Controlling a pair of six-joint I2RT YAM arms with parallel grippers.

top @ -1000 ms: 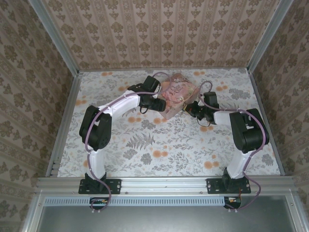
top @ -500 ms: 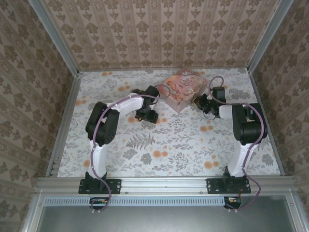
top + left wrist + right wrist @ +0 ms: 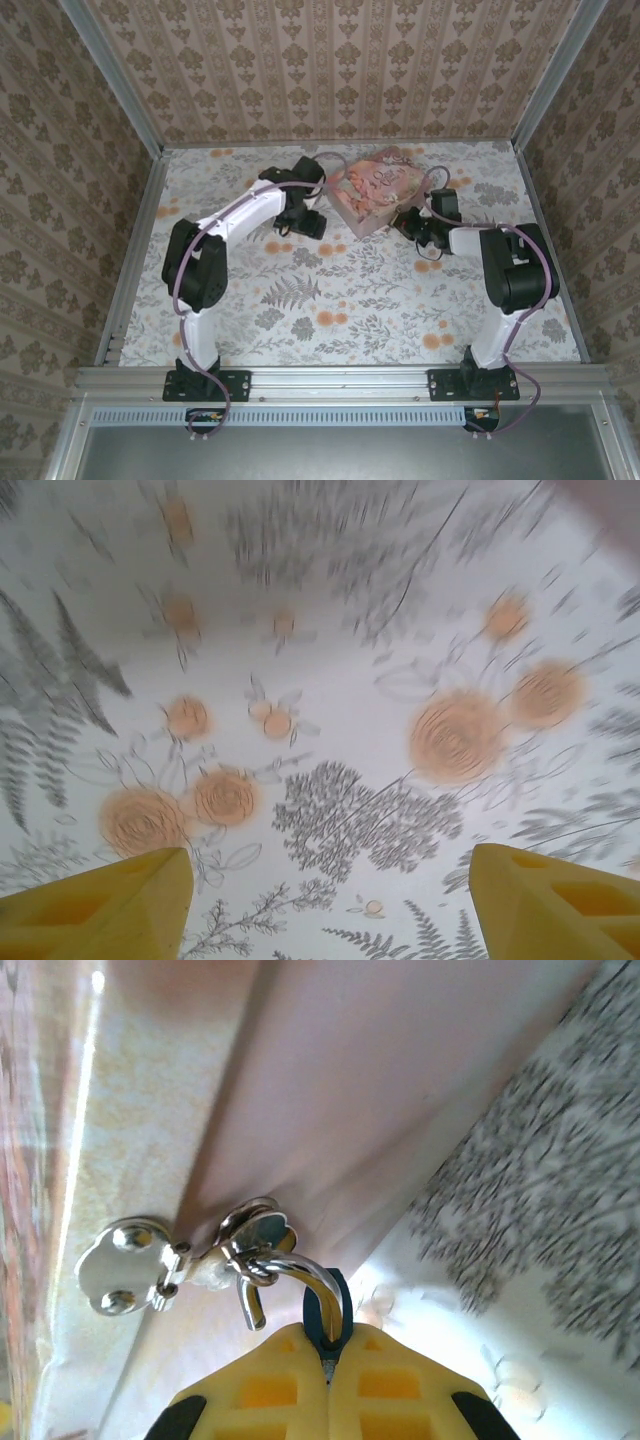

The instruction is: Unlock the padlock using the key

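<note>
In the right wrist view my right gripper [image 3: 328, 1348] is shut on the padlock [image 3: 318, 1312], a small dark teal body pinched between the yellow fingertips. Its silver shackle [image 3: 295, 1268] runs through the metal hasp [image 3: 130, 1265] on the pink tin [image 3: 350, 1080], and one shackle end hangs free of the body. The key is out of view. From above, the right gripper [image 3: 408, 222] sits at the tin's [image 3: 375, 188] near right corner. My left gripper [image 3: 308, 225] hovers left of the tin. Its yellow fingers [image 3: 110, 905] stand open over the floral cloth with nothing between them [image 3: 330, 885].
The floral table [image 3: 330, 300] is walled by patterned panels on three sides, with metal rails along the left and right edges. The tin lies toward the back centre, and both arms reach in from the near rail.
The left gripper has let go of the tin and drawn back to its left. The tin has dropped from tilted to flat and shifted back-right. The right gripper stayed shut at the tin's corner.
</note>
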